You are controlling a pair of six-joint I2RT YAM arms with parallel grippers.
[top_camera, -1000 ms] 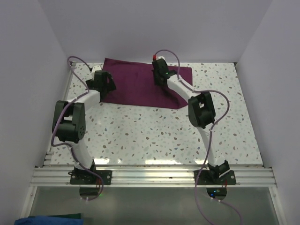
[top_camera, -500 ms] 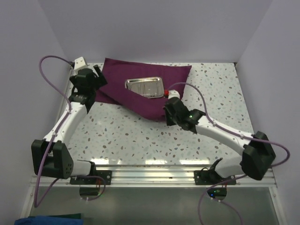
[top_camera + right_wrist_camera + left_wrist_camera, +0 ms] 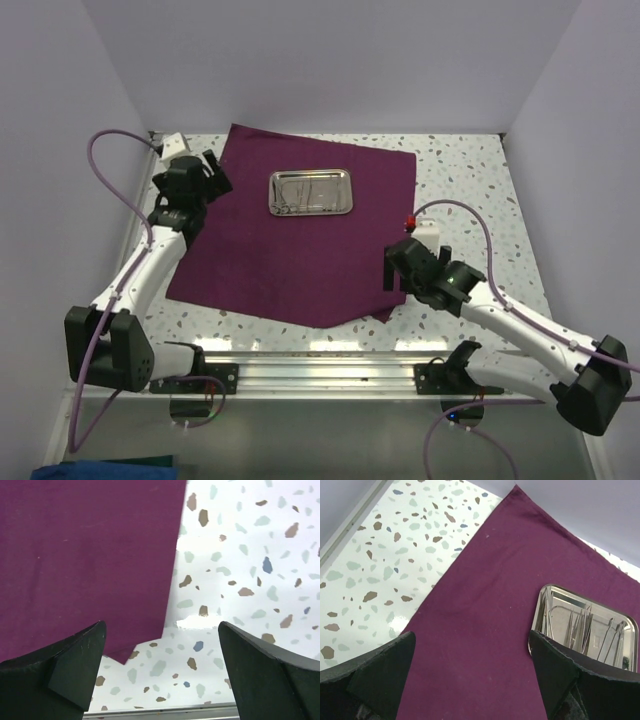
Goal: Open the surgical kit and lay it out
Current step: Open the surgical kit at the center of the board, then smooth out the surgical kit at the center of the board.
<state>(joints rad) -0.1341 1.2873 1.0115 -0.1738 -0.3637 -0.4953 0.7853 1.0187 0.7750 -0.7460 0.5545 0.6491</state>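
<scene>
Picking instruments (image 3: 580,626) one at a time from the tray (image 3: 537,615), far-centre on the flat maroon cloth (image 3: 290,260), probably suits the nearer left gripper (image 3: 470,655); it and the right gripper (image 3: 162,660) gape wide, empty.

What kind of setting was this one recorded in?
Probably a purpose-built robot test booth, not a real clinic: plain pale walls box in a speckled terrazzo-style tabletop, and the left arm and right arm are bolted to an aluminium rail at its near edge.
</scene>
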